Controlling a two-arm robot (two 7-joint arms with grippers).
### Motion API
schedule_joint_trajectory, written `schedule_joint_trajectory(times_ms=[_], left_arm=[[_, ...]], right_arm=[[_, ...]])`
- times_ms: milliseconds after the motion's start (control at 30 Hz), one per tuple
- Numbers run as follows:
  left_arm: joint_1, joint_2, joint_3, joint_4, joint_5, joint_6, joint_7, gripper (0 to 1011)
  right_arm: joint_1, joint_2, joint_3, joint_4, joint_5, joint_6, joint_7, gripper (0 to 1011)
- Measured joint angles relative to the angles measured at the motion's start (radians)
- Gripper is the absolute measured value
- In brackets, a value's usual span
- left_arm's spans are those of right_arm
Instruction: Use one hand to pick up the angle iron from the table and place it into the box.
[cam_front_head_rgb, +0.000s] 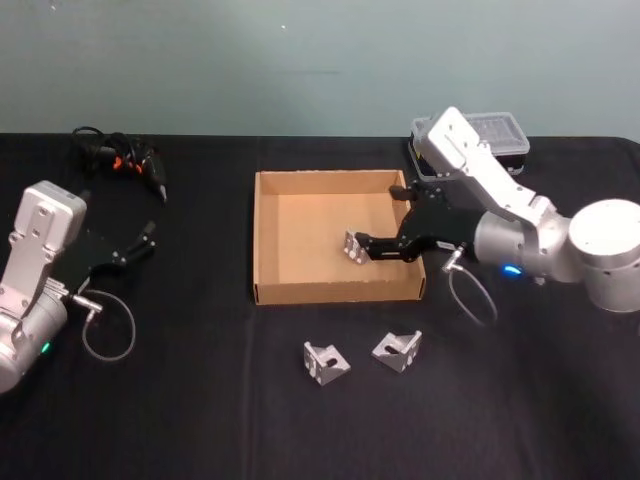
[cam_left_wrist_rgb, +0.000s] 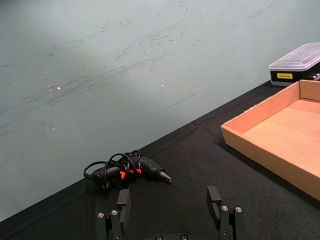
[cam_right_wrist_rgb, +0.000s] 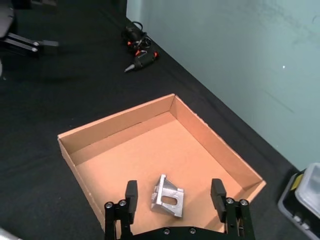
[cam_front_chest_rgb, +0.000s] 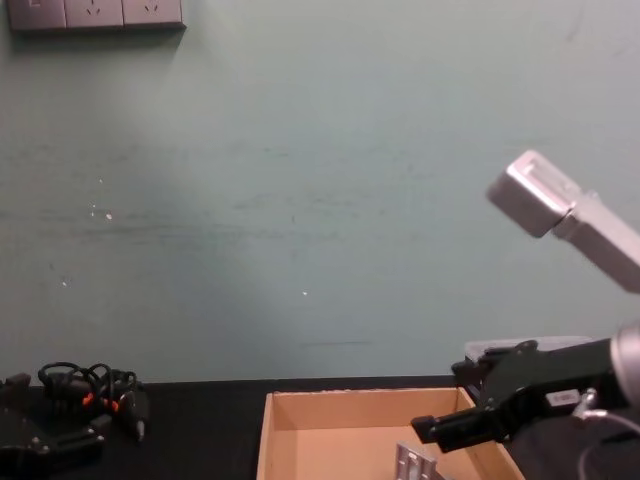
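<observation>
A silver angle iron (cam_right_wrist_rgb: 167, 202) lies on the floor of the brown cardboard box (cam_right_wrist_rgb: 115, 125), near its middle. My right gripper (cam_right_wrist_rgb: 175, 192) hangs just above it, open, with one finger on each side of the iron and not touching it. In the head view the same angle iron (cam_front_head_rgb: 354, 247) sits at the tips of the right gripper (cam_front_head_rgb: 372, 247) inside the box (cam_front_head_rgb: 330, 293). Two more angle irons (cam_front_head_rgb: 326, 361) (cam_front_head_rgb: 397, 350) rest on the black table (cam_front_head_rgb: 200, 400) in front of the box. My left gripper (cam_front_head_rgb: 140, 240) is parked at the far left, open.
A plastic case with a clear lid (cam_front_head_rgb: 500, 135) stands behind the box at the right. A black tool with an orange-marked cable (cam_front_head_rgb: 125, 160) lies at the back left. The chest view shows the right gripper (cam_front_chest_rgb: 440, 430) over the box (cam_front_chest_rgb: 350, 405).
</observation>
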Motion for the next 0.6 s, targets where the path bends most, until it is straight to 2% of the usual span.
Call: schedule_joint_trajectory(times_ms=[133, 400, 433, 600], left_arm=[[0.0, 0.0, 0.0, 0.0, 0.0, 0.0, 0.0, 1000], [0.0, 0.0, 0.0, 0.0, 0.0, 0.0, 0.0, 1000], [0.0, 0.0, 0.0, 0.0, 0.0, 0.0, 0.0, 1000], [0.0, 0.0, 0.0, 0.0, 0.0, 0.0, 0.0, 1000]], right_arm=[[-0.022, 0.044, 0.014, -0.055, 0.012, -0.007, 0.019, 1002], [-0.056, 0.135, 0.031, -0.155, 0.033, -0.027, 0.063, 1004], [-0.061, 0.156, 0.031, -0.175, 0.035, -0.032, 0.075, 1004], [-0.07, 0.22, 0.026, -0.231, 0.035, -0.05, 0.114, 1004]])
